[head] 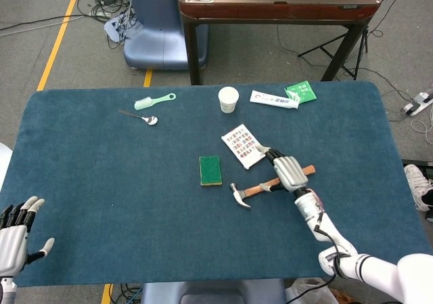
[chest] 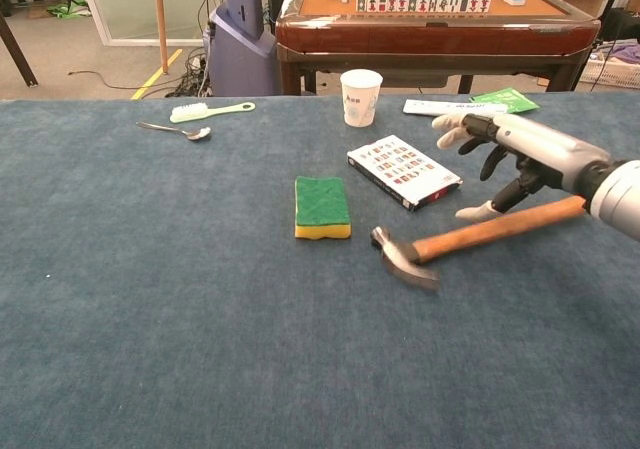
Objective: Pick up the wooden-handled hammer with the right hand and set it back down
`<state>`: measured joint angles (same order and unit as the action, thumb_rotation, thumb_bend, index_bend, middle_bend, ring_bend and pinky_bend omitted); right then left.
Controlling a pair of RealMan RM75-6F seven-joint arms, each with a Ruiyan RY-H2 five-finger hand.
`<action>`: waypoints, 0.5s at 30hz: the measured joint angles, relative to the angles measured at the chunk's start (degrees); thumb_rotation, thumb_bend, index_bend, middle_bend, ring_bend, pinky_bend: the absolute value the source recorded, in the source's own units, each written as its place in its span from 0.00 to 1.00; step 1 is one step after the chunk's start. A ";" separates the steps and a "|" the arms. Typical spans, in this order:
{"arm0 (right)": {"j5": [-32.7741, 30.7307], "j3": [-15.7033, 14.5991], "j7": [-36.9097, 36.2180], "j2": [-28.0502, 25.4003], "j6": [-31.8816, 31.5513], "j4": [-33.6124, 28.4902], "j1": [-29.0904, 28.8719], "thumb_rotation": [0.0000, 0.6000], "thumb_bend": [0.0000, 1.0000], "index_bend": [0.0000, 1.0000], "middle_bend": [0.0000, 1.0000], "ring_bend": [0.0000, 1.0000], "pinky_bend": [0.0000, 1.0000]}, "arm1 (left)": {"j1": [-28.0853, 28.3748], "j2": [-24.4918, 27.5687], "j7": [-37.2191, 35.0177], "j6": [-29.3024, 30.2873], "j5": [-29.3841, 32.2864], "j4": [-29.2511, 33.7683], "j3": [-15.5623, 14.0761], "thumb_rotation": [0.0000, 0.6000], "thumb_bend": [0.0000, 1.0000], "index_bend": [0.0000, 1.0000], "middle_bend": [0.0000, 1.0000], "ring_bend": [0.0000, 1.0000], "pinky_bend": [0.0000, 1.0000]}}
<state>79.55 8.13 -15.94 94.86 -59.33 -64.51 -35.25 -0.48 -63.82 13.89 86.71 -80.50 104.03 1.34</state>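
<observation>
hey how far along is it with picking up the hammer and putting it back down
Nearly finished. The hammer lies on the blue table near the sponge, so the set-down looks done. The right hand has its fingers spread above the handle, gripping nothing. What's left is pulling that hand clear.

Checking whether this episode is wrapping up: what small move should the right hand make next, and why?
Probably lift the right hand up and back, clear of the handle. The hammer lies on the table near the sponge, and the fingers are spread open above the handle, so it looks released; whether the thumb touches the wood is unclear.
</observation>
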 measured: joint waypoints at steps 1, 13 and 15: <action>0.04 0.03 0.20 -0.75 -0.54 -0.93 0.33 1.00 0.03 0.11 0.17 0.17 0.37 | 0.06 -0.01 -0.02 -0.01 0.05 -0.01 0.08 1.00 0.22 0.14 0.09 0.07 0.01; -0.72 -0.73 7.98 -14.31 -10.23 -16.88 8.66 1.00 0.17 0.23 0.40 0.34 0.39 | 0.59 -0.14 -0.14 -0.16 0.41 -0.33 0.64 1.00 0.22 0.14 0.09 0.07 0.01; -1.00 -1.28 10.13 -17.05 -12.20 -20.11 10.73 1.00 0.17 0.23 0.40 0.34 0.39 | 0.59 -0.23 -0.18 -0.08 0.46 -0.40 0.70 1.00 0.22 0.14 0.09 0.07 0.01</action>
<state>78.55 6.85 -5.81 77.81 -71.53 -84.62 -24.52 0.11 -64.05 13.71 86.63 -80.04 103.63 2.04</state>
